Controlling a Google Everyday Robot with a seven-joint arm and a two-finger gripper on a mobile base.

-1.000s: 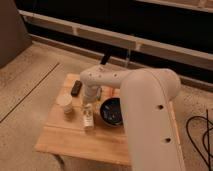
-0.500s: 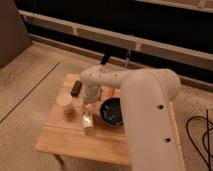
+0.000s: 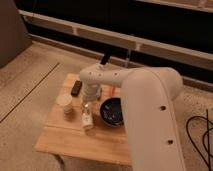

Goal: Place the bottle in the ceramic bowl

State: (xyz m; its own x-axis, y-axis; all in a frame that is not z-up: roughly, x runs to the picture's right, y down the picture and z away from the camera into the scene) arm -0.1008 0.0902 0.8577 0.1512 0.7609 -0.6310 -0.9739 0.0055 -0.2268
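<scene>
Speckled stone floor (image 3: 30, 85) all around, with the light wooden table (image 3: 65, 137) sitting on it and the robot's big white arm (image 3: 150, 115) hogging the foreground. Closest to the front edge stood the small slim clear bottle with a pale cream label (image 3: 87, 120), on the tabletop just left of the round glossy black ceramic bowl (image 3: 103, 107). The bowl showed only its flecked inside. Left of the bottle was the cream paper cup (image 3: 65, 104); couldn't see into it. The gripper (image 3: 88, 104) was clenched around the bottle's neck. Further back lay a small flat black block (image 3: 76, 88). Versus a second earlier, bottle, cup and bowl hadn't budged.
</scene>
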